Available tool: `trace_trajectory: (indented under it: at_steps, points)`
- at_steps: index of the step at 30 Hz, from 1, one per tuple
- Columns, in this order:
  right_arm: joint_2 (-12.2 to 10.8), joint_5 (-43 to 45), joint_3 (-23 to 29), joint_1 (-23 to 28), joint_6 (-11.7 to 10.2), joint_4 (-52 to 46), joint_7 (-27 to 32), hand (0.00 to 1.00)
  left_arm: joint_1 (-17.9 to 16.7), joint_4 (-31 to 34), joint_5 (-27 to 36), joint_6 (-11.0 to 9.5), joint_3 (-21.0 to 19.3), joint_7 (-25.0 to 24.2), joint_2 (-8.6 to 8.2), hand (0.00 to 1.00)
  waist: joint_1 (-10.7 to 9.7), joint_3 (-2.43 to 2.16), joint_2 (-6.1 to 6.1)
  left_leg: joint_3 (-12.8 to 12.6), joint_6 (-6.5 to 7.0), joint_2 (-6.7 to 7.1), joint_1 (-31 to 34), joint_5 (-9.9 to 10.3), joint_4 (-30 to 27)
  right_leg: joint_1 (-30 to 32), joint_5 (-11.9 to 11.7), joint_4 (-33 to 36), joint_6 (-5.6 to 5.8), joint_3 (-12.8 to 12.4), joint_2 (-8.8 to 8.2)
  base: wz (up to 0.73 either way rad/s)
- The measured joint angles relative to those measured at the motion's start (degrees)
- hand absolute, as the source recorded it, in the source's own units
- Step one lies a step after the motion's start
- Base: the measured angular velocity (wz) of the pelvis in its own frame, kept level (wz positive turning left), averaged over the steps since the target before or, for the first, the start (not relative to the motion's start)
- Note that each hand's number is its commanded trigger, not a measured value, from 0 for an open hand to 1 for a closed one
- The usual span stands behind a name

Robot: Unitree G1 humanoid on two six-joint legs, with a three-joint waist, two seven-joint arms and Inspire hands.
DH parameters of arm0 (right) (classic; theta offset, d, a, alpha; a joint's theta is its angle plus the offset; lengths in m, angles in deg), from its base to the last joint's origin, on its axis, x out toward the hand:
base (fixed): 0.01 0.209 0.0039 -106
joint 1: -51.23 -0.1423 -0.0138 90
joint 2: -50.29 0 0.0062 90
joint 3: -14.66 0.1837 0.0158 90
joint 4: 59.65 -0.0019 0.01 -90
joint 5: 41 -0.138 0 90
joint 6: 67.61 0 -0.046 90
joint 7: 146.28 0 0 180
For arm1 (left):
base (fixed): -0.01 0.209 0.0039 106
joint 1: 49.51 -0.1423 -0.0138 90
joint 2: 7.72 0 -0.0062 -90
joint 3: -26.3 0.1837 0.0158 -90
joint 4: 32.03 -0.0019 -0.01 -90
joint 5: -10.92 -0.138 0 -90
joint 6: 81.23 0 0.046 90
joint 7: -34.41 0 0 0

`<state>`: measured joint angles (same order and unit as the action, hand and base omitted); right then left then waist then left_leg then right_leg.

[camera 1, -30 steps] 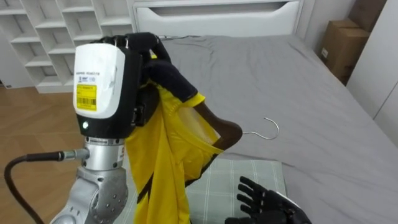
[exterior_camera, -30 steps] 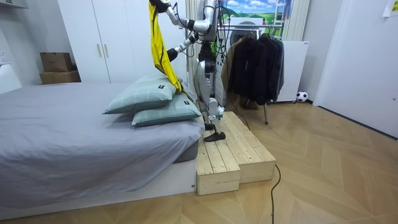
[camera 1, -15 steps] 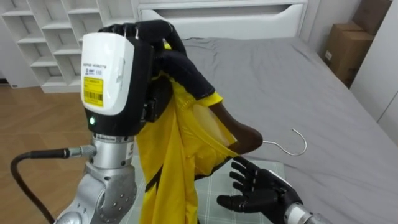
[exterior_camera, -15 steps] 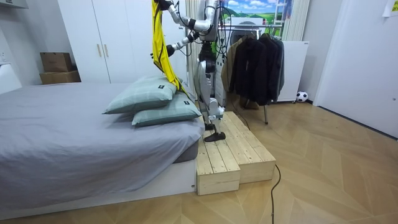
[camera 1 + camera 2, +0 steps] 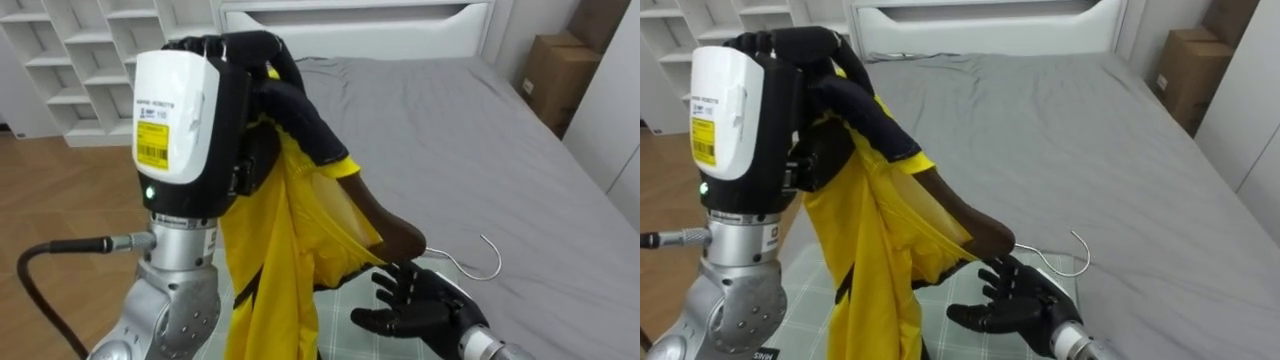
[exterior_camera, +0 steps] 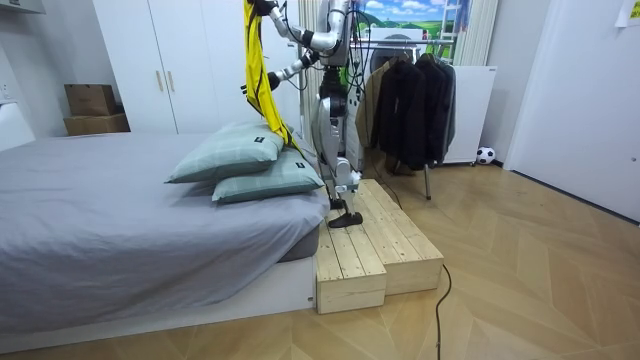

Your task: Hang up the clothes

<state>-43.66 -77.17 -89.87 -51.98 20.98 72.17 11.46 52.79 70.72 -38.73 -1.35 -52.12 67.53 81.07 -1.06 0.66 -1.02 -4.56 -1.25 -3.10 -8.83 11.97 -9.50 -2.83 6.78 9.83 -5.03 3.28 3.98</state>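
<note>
- The left hand, in the upper left, is clenched on the yellow shirt, which hangs down the left-centre of the frame.
- A wooden hanger pokes out of the shirt at centre, with its wire hook pointing right.
- The right hand, at lower centre-right, has its fingers spread just under the hanger's end. I cannot tell if they touch.
- In the room view, the robot stands on a wooden step beside the bed.

My left hand raised at 11 o'clock, fingers clenched on yellow cloth; my right hand low at 5 o'clock, fingers spread open.
</note>
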Motion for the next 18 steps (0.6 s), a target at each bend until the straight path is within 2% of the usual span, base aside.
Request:
trace_trajectory:
  at_steps: [13, 18]
  points:
    - [-0.1, 0.5, 0.0, -1.1, 0.0, -0.1, 0.4, 0.0, -0.2, 0.0, 0.1, -0.1, 0.5, -2.3, -0.41, 1.0, 0.4, -0.01, 0.03, 0.1, 0.0, -0.04, -0.4, 0.0, 0.0, -0.1, 0.0, 0.2, 0.0, 0.1, 0.01, 0.0]
    - [0.1, 0.3, 0.0, -1.7, 0.0, -5.8, 2.9, 0.0, -0.2, 0.0, 0.1, 0.1, 2.3, -2.3, -0.58, 1.0, 1.4, -0.05, 0.1, 0.0, 0.0, -0.09, -0.4, 0.0, 0.0, -0.3, 0.0, 0.2, -0.06, 0.4, 0.02, 0.01]
